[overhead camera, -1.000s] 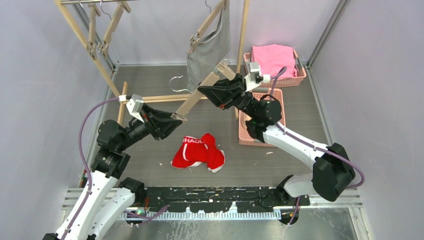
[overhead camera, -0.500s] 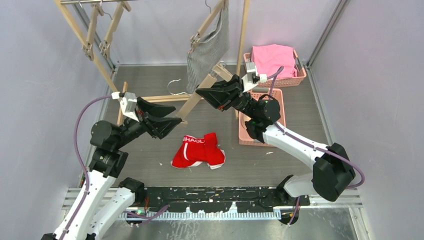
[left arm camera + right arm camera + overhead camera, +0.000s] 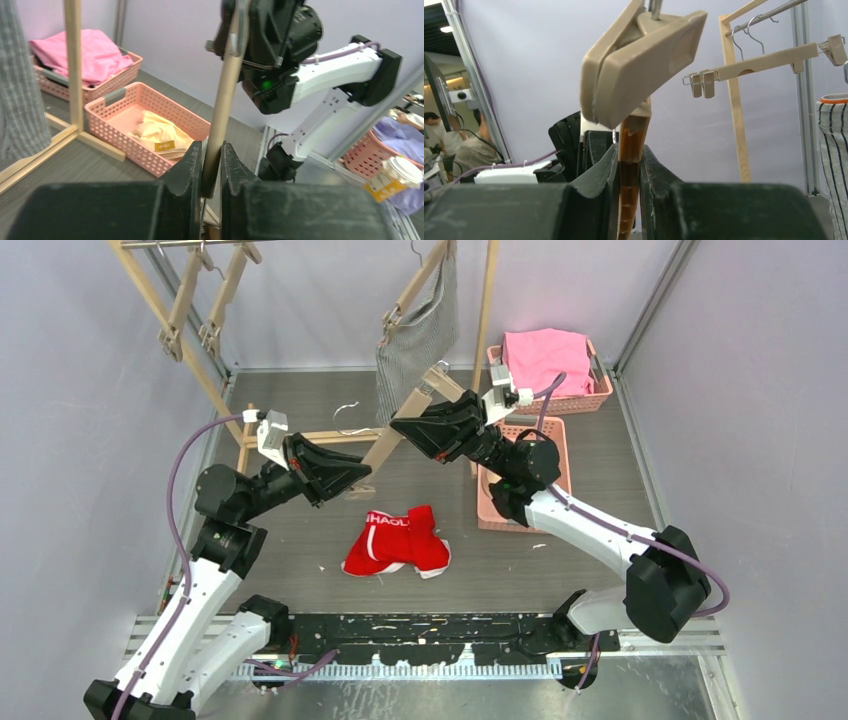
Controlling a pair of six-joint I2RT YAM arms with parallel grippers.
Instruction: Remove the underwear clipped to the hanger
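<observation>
A wooden clip hanger (image 3: 381, 451) slants between my grippers, with no cloth on it. My left gripper (image 3: 361, 478) is shut on its lower end, also in the left wrist view (image 3: 211, 148). My right gripper (image 3: 400, 426) is shut on its upper part just below a clip (image 3: 644, 55). The red underwear (image 3: 396, 540) lies on the floor below. The grey-and-white striped underwear (image 3: 416, 338) hangs clipped to another hanger on the rack. The cream underwear (image 3: 157, 133) lies in the near pink basket (image 3: 107, 116).
A far pink basket (image 3: 600, 400) holds a pink cloth (image 3: 545, 356). The wooden rack's post (image 3: 487, 300) stands behind the right gripper, and its base rail (image 3: 320, 437) lies on the floor. Empty hangers (image 3: 200, 315) hang at the upper left. The held hanger's wire hook (image 3: 345, 408) sticks out above the floor.
My left gripper was open and off the hanger half a second ago. It has since moved right and shut on the hanger's lower end. The right gripper has barely moved.
</observation>
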